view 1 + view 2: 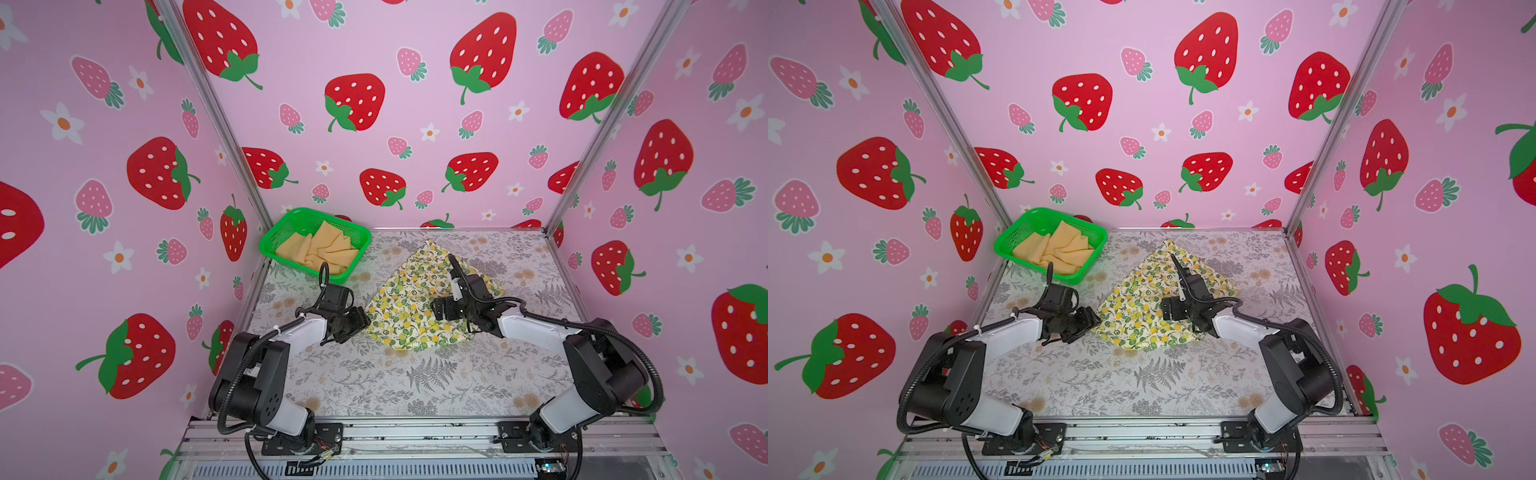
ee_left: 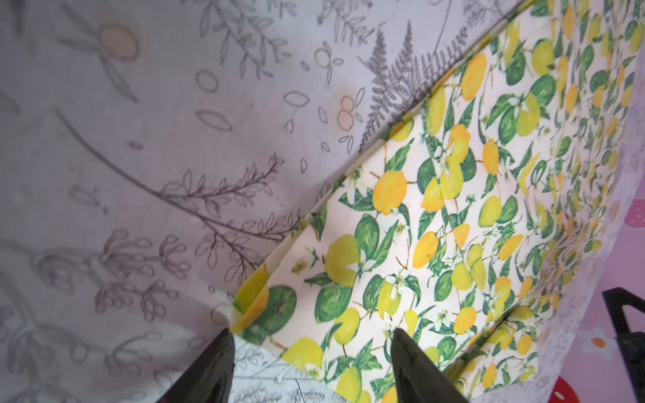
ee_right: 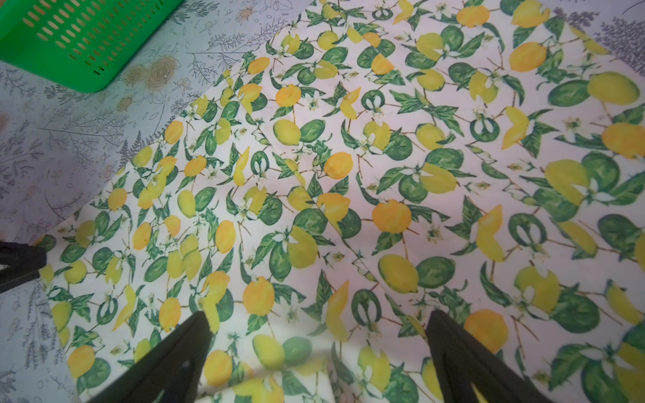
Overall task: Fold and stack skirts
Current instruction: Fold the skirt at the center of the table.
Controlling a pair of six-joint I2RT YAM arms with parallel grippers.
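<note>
The cream lemon-print skirt point(image 1: 409, 305) point(image 1: 1138, 307) lies flat on the table, folded into a rough triangle. My left gripper point(image 1: 365, 322) point(image 2: 312, 335) is at its left corner. Its jaws stand apart on either side of that corner, low over the cloth point(image 2: 453, 209). My right gripper point(image 1: 438, 309) point(image 3: 316, 319) hovers open over the skirt's right part, with only lemon cloth point(image 3: 349, 174) below it. The plain mustard skirt point(image 1: 320, 249) point(image 1: 1059, 249) lies crumpled inside the basket.
The green mesh basket point(image 1: 270, 245) point(image 1: 1004, 245) point(image 3: 69, 42) stands at the back left corner, close behind my left arm. The table point(image 1: 395, 382) has a grey botanical cover. Pink strawberry walls close in the left, back and right sides.
</note>
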